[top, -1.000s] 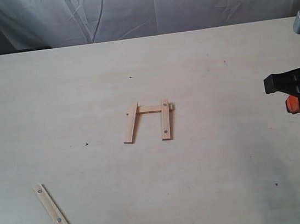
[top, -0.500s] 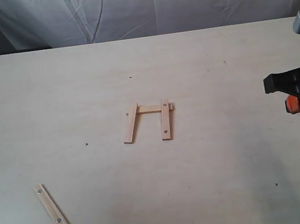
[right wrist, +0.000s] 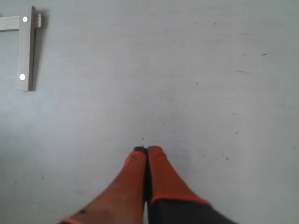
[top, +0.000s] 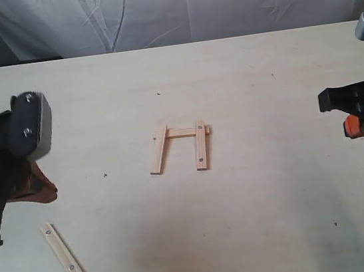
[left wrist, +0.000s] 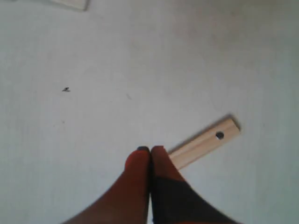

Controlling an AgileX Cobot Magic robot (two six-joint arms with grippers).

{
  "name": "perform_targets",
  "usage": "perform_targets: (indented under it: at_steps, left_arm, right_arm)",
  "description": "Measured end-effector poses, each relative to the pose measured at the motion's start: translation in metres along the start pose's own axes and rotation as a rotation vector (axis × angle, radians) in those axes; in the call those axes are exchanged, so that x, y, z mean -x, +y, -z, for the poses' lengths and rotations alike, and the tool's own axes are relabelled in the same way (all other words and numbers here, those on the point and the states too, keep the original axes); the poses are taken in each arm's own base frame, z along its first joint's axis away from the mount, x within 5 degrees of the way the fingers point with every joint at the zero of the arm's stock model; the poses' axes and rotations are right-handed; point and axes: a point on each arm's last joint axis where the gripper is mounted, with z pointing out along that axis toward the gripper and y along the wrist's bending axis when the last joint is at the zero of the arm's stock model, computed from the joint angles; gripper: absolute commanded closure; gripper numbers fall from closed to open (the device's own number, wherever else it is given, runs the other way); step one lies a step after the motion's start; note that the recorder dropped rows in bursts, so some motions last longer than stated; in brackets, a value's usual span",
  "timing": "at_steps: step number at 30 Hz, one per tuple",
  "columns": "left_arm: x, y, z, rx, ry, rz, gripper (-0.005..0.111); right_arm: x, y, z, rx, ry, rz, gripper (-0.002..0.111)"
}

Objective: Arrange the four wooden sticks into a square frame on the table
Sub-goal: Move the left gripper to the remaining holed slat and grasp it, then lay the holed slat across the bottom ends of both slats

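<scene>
Three of the four sticks already form a three-sided frame in the middle of the counter (top: 280, 217). A cross stick (top: 181, 132) lies along the far side. The right stick (top: 201, 145) and the left stick (top: 159, 150) run from its ends toward the near edge. The side nearest the camera is open, so the step in hand appears to be fetching the last piece.

That loose stick (top: 62, 252) lies flat and well apart from the others, near the front left corner in the exterior view, with its two grey dots facing up. Its long axis runs diagonally, the far end pointing left and the near end pointing right. The gap it must fill runs straight across, parallel to the cross stick.

The left claw (left wrist: 150, 150) hovers close by the loose stick with its tips clenched together and holding nothing. In its wrist view one end of the stick disappears behind the tips. They do not touch the wood.

The right claw (right wrist: 146, 150) is also clenched and empty, waiting off to the right of the frame.

The next move probably calls for the left claw to release its tips, straddle the stick across its narrow width, and lift it. It would then turn the stick crosswise and set it over the two free ends. The left stick splays slightly outward at its near end, so the closing piece may need care to catch both.
</scene>
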Motion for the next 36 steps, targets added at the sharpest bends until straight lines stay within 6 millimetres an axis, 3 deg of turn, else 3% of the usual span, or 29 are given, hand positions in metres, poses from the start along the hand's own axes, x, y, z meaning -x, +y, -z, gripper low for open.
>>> perform_targets:
  at_steps: [3, 6, 11, 14, 21, 36]
  left_arm:
    - [-0.004, -0.003, -0.007, -0.056, 0.098, -0.224, 0.105]
    - [-0.01, -0.004, -0.011, -0.089, 0.187, -0.372, 0.097]
    - [-0.018, -0.01, -0.021, -0.094, 0.212, -0.481, 0.073]
    - [-0.021, -0.014, -0.028, -0.082, 0.205, -0.537, 0.066]
    - [-0.026, -0.021, -0.044, -0.033, 0.207, -0.665, 0.065]
    - [-0.022, -0.024, -0.085, -0.127, 0.22, -0.811, 0.065]
  right_arm:
    - [0.0, 0.001, 0.0, 0.009, 0.001, -0.007, 0.108]
    - [0.0, 0.002, 0.0, 0.018, 0.002, -0.006, 0.108]
    - [0.0, 0.004, 0.0, 0.042, 0.0, -0.007, 0.108]
    - [0.0, 0.004, 0.0, 0.046, -0.002, -0.006, 0.108]
    - [0.0, 0.004, 0.0, 0.048, -0.002, -0.006, 0.108]
    - [0.0, 0.004, 0.0, 0.048, -0.004, 0.01, 0.108]
